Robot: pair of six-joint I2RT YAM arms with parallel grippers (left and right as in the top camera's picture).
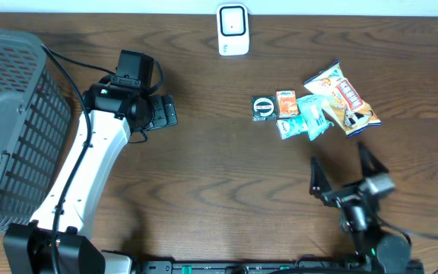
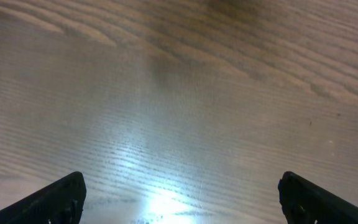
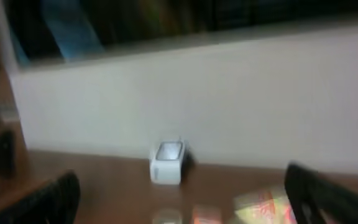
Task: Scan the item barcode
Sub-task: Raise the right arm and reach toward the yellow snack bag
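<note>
My right tool (image 1: 341, 166) hangs spread and empty, the snack packets (image 1: 318, 106) near ahead of it on the bench (image 1: 219, 175), scanner (image 1: 233, 29) beyond, likely poised to pick one; my left tool (image 1: 164, 112) gapes empty.

On the table (image 1: 219, 175), a basket (image 1: 14, 129) sits far left, the scanner (image 1: 233, 30) at the far edge, and the snack packets (image 1: 318, 106) right of centre.
</note>
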